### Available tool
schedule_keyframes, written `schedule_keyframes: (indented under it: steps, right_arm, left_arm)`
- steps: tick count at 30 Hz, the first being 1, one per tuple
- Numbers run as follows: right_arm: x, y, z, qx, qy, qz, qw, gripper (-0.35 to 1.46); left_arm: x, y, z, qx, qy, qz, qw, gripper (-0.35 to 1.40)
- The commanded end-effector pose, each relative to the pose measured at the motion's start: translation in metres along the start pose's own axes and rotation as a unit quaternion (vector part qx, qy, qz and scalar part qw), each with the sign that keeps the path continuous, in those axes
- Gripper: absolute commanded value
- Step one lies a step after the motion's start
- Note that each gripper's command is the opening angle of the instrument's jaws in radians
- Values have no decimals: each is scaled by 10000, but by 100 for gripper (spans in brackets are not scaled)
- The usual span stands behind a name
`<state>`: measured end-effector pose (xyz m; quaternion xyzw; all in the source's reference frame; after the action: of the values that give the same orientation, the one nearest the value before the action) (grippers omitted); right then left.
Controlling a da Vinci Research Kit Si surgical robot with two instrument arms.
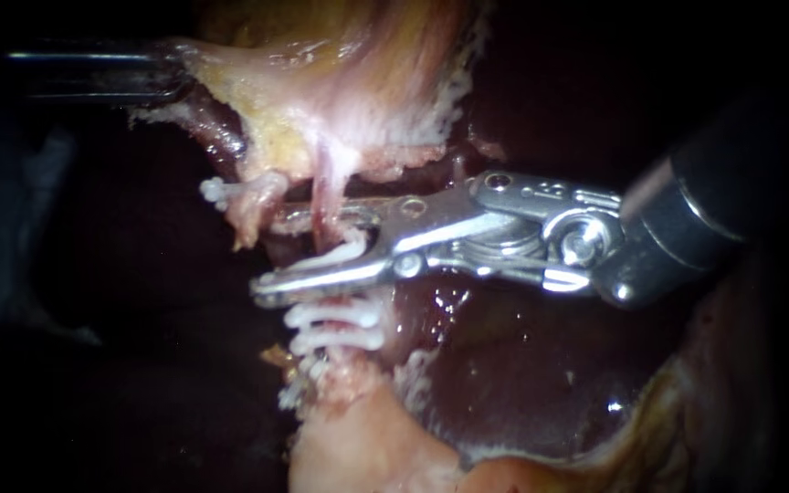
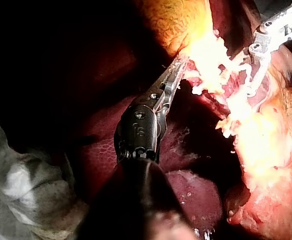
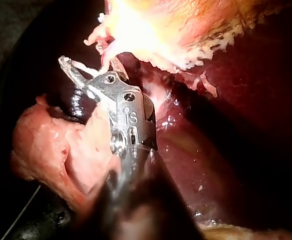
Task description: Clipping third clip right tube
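The right instrument (image 1: pixel 268 256), a silver hinged tip on a dark shaft, has its two long jaws set either side of the thin pink right tube (image 1: pixel 326 196). They hold a white plastic clip (image 1: pixel 344 248) between them. A gap shows between the jaws, so I'd say the clip is not yet squeezed home.

Just under the lower jaw, two fastened white clips (image 1: pixel 335 317) sit close together across the same tube. By my reckoning two of the three are on and the third is placed around the tube above them. What is left is the closing squeeze, then letting go and backing away.

Further out, to the left of that tube, a short stub of a second tube (image 1: pixel 253 205) carries a lone white clip (image 1: pixel 215 192). Above both tubes, a pale yellow and pink sheet of tissue (image 1: pixel 349 91) is drawn toward the left instrument (image 2: pixel 180 65). In its own wrist view, that instrument's slim jaws look clamped on the sheet's edge, holding it taut.

The dark red glossy liver (image 1: pixel 522 365) lies under and behind everything.

As for containers, no dish, tray or pot shows in any of the three views.
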<state>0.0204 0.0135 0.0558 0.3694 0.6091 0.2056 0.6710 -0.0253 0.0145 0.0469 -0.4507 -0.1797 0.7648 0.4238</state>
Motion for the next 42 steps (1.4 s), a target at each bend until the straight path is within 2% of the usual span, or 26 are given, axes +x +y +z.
schedule_keyframes:
  steps: [1, 5, 17, 24, 30, 33, 42]
  right_arm:
    - [3, -3, 0, 46, 7, -6, 10000, 48]
    - [10, -8, -1, 95, 32, -10, 9999, 46]
    - [8, 0, -8, 94, 53, 255, 9996, 32]
    - [5, 2, -13, 110, 54, 367, 9993, 15]
    - [4, 6, -18, 121, 57, 454, 9989, -7]
    - [3, 8, -21, 134, 71, 689, 9975, -33]
    - [-8, 10, -24, 92, 39, 659, 9978, -35]
  left_arm:
    - [0, 0, 0, -5, 1, 0, 10000, -35]
    - [0, 0, 0, -4, 1, 1, 10000, -35]
    - [0, 0, 0, -3, 2, 2, 10000, -35]
    - [0, 0, 0, -3, 2, 2, 10000, -35]
    - [0, 0, 0, -2, 2, 2, 10000, -35]
    - [0, 0, 1, -3, 2, 2, 10000, -35]
    - [0, 0, 1, -2, 2, 2, 10000, -35]
